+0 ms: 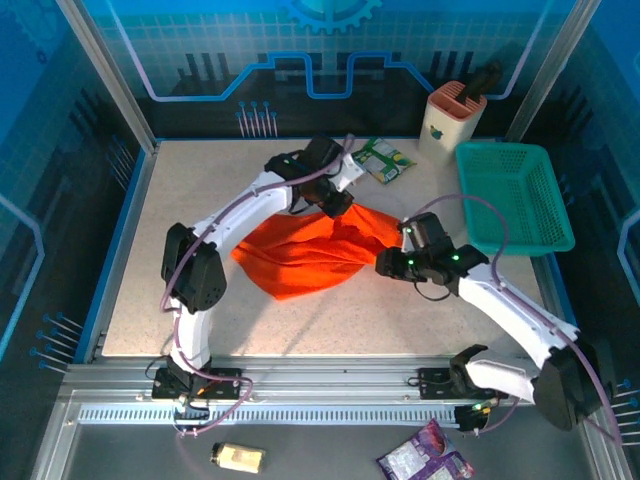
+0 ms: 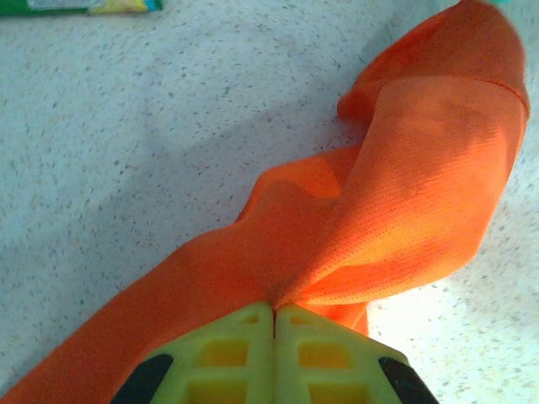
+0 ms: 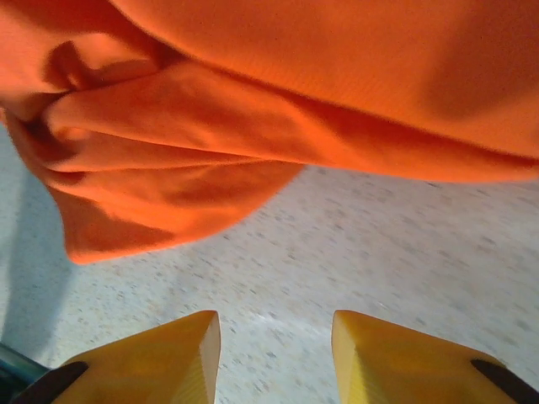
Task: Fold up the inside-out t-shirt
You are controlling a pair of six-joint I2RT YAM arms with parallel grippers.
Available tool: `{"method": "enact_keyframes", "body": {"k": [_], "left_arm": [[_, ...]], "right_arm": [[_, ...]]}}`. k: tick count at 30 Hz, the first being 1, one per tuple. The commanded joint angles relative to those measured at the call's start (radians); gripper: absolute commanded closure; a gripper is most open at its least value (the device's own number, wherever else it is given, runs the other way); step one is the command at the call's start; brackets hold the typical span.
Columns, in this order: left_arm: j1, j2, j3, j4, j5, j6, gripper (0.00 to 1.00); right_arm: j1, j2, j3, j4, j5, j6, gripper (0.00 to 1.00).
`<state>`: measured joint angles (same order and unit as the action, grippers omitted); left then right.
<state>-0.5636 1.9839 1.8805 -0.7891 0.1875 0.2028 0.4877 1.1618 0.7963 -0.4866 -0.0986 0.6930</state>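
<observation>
The bright orange inside-out t-shirt [image 1: 305,250] lies bunched in the middle of the table. My left gripper [image 1: 335,203] is at the shirt's far edge, shut on a pinch of the cloth. In the left wrist view the yellow-green fingers [image 2: 244,353] meet with the t-shirt [image 2: 404,194] gathered between their tips and lifted off the table. My right gripper [image 1: 385,265] hovers at the shirt's right side. Its yellow fingers [image 3: 168,353] stand open over bare tabletop, with the folds of the t-shirt [image 3: 253,126] just ahead of them and not touched.
A teal mesh basket [image 1: 515,195] stands at the right back. A beige holder [image 1: 450,120] with a dark tool is behind it. A green packet [image 1: 383,158] lies at the back, near the left gripper. A small bottle and a purple packet lie below the table's front rail.
</observation>
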Motion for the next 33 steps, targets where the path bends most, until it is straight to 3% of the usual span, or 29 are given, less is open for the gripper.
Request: {"method": "enact_keyframes", "body": {"k": [1, 7, 14, 22, 25, 30, 33], "left_arm": [[0.036, -0.04, 0.022, -0.01, 0.143, -0.158, 1.0], [0.086, -0.069, 0.014, 0.024, 0.233, -0.281, 1.0], [0.088, -0.111, 0.003, 0.03, 0.286, -0.325, 1.0], [0.089, -0.171, -0.007, 0.044, 0.316, -0.365, 1.0], [0.088, -0.191, -0.008, 0.041, 0.317, -0.37, 1.0], [0.099, -0.225, -0.013, 0.007, 0.254, -0.355, 1.0], [0.133, -0.237, -0.026, -0.006, 0.197, -0.357, 1.0]], "right_arm": [[0.041, 0.097, 0.004, 0.225, 0.004, 0.07, 0.59], [0.075, 0.342, 0.172, 0.253, 0.115, 0.051, 0.57], [0.075, 0.541, 0.362, 0.207, 0.282, 0.003, 0.53], [0.072, 0.741, 0.504, 0.138, 0.367, -0.015, 0.38], [0.072, 0.758, 0.497, 0.185, 0.336, -0.032, 0.48], [0.073, 0.65, 0.425, 0.239, 0.327, -0.056, 0.86], [0.074, 0.516, 0.397, 0.22, 0.327, -0.087, 1.0]]}}
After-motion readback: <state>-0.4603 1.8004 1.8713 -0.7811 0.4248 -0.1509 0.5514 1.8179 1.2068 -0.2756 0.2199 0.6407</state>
